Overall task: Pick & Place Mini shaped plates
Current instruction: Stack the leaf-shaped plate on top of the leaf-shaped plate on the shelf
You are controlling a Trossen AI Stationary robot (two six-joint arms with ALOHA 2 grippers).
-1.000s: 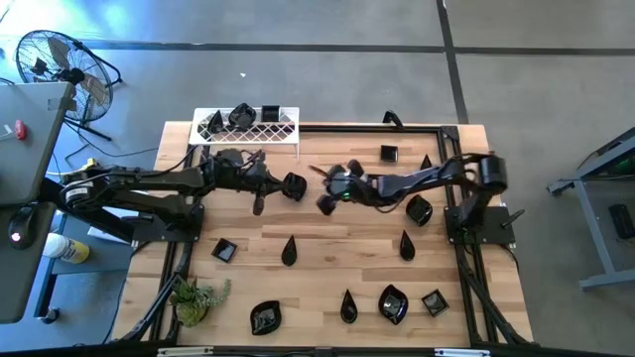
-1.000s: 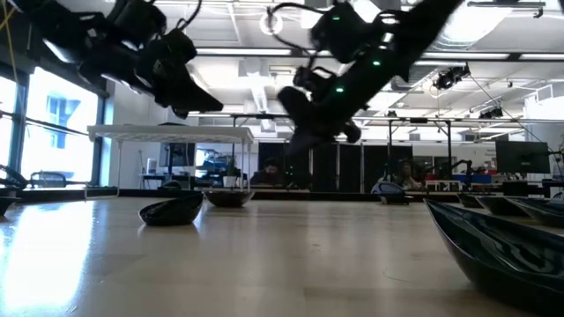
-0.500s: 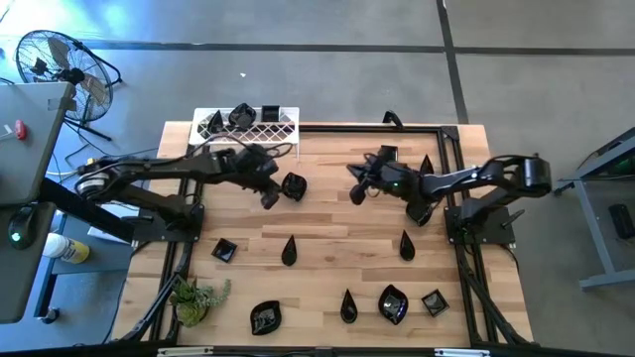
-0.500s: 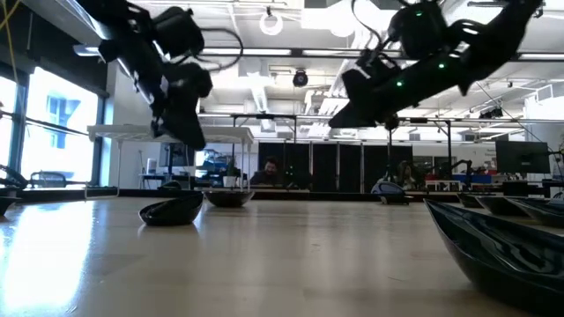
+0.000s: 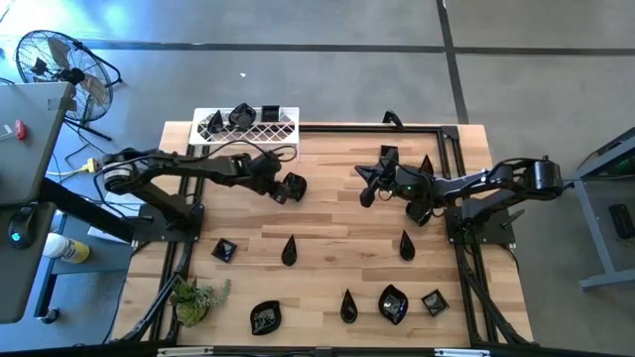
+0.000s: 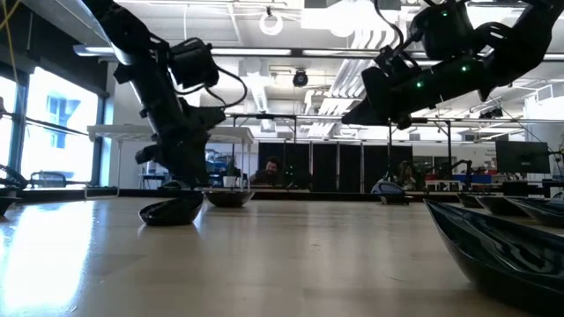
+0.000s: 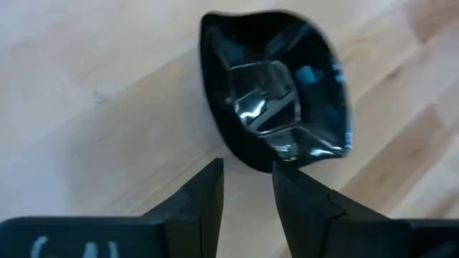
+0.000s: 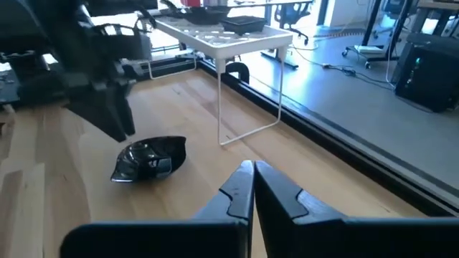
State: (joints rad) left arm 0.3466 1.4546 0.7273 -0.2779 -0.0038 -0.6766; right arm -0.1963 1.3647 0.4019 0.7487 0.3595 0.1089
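Observation:
A glossy black leaf-shaped mini plate [image 5: 294,185] [image 7: 276,93] lies flat on the wooden table, left of the middle. My left gripper [image 5: 280,192] [image 7: 247,172] points steeply down at the plate's near rim, open, with a narrow gap. In the low view, this gripper [image 6: 189,180] stands just over the plate [image 6: 172,211]. My right gripper [image 5: 365,196] [image 8: 252,166] hangs shut and empty above the table's middle, pointing almost level toward the same plate [image 8: 149,159]. My left gripper stands with its fingers at the plate's near rim [image 7: 251,159], coming from above at a slant. One fingertip [image 7: 283,170] overlaps the rim in the wrist view, but I cannot tell whether it touches. The plate lies flat on the table.
Several more black plates lie around: a square one [image 5: 223,250], teardrops [image 5: 289,251] [image 5: 407,245], a leaf shape [image 5: 420,210] under the right arm. A white wire rack [image 5: 246,127] at the far left carries three plates. A small plant [image 5: 195,297] sits at the near left.
My left gripper has come down toward the leaf-shaped plate and rolled, tipping from a shallow slant to pointing steeply down. My right gripper has drawn back toward the table's right edge, staying high and shut. The plate has not moved.

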